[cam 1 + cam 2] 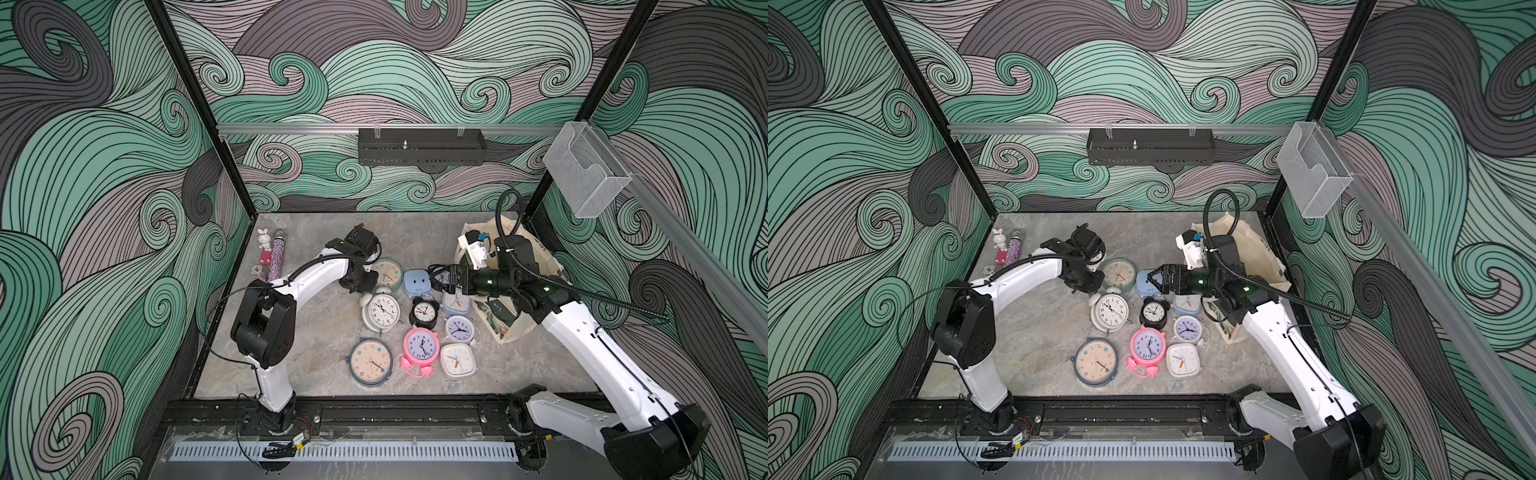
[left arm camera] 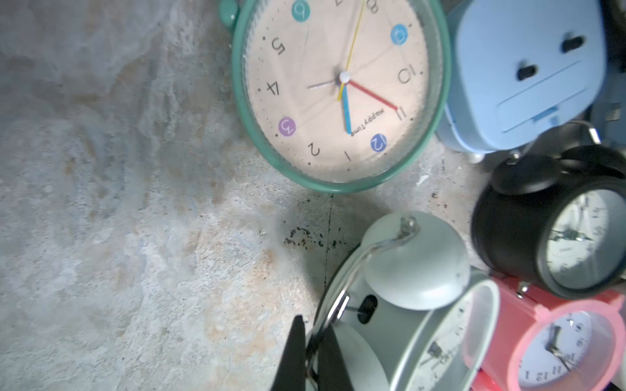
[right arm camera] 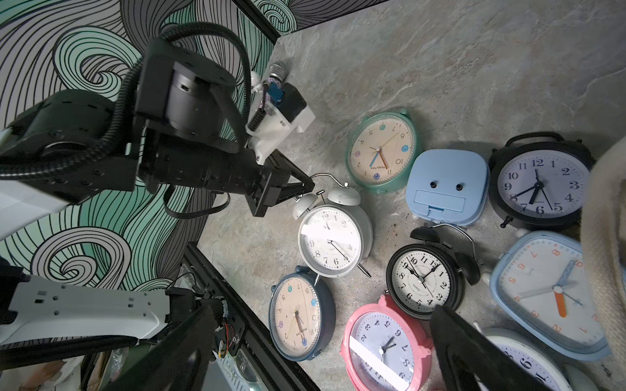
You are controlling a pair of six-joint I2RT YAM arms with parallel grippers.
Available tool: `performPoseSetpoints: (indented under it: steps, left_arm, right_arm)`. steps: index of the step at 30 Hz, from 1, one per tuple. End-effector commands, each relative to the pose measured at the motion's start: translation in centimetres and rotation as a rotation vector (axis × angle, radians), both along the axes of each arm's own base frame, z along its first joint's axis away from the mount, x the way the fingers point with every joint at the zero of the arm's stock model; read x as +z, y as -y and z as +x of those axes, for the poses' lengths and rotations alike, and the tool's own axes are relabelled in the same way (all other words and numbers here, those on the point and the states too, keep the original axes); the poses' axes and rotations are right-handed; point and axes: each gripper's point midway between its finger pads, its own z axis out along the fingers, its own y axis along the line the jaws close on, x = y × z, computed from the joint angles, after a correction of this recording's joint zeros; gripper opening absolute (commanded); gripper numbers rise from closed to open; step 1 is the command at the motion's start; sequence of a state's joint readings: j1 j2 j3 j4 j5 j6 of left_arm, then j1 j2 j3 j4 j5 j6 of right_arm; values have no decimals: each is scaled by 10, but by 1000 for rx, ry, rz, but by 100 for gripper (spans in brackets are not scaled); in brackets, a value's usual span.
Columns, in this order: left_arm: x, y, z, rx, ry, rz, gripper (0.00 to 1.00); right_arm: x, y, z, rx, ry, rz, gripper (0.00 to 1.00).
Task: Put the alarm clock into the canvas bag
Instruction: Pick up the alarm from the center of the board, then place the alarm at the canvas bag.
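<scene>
Pinching wire handle (image 2: 364, 254) of white alarm clock (image 1: 381, 312), my left gripper (image 3: 306, 190) clamps, likely for clean lift; my right gripper (image 1: 434, 279) gapes empty beside canvas bag (image 1: 548, 259), slumped in far right corner.

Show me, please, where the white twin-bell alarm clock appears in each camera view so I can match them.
In a top view: the white twin-bell alarm clock mid-table, in front of the mint-green clock.
In a top view: same place, mint-green clock behind it.
Left wrist: close up, its bell beside the black clock.
Right wrist: between the mint-green clock and the navy clock.
Shared landmark: the mint-green clock, in all four.
</scene>
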State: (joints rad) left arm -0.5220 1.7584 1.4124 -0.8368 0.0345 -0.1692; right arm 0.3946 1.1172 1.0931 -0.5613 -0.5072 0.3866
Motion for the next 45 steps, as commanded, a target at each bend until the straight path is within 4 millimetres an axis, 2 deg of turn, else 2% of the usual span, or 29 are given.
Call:
performPoseSetpoints:
  steps: [1, 6, 9, 15, 20, 24, 28, 33, 37, 45]
  left_arm:
    - [31, -1, -5, -2, 63, -41, 0]
    - [62, 0, -15, -38, 118, -99, 0]
    - [84, 0, -20, -74, 169, -126, 0]
    - [139, 0, -22, -117, 339, -199, 0]
    - [191, 1, -29, -151, 471, -277, 0]
    - [220, 8, -39, -205, 510, -345, 0]
    - [248, 20, -52, -283, 555, -446, 0]
    - [273, 30, -58, -343, 621, -525, 0]
    - [287, 41, -59, -378, 635, -596, 0]
    - [302, 53, -44, -380, 636, -676, 0]
  right_arm:
    - [11, -8, 4, 33, 42, 34, 100]
    - [12, -19, 13, 64, 100, 86, 100]
    - [21, -28, 23, 87, 162, 138, 100]
    - [25, -41, 43, 122, 272, 178, 100]
    - [14, -63, 48, 281, 353, 244, 100]
    - [7, -81, 41, 471, 381, 281, 100]
    - [6, -87, 43, 594, 459, 278, 100]
    - [36, -92, 51, 682, 509, 383, 100]
    - [50, -96, 49, 750, 511, 439, 100]
    - [47, -95, 40, 808, 471, 459, 100]
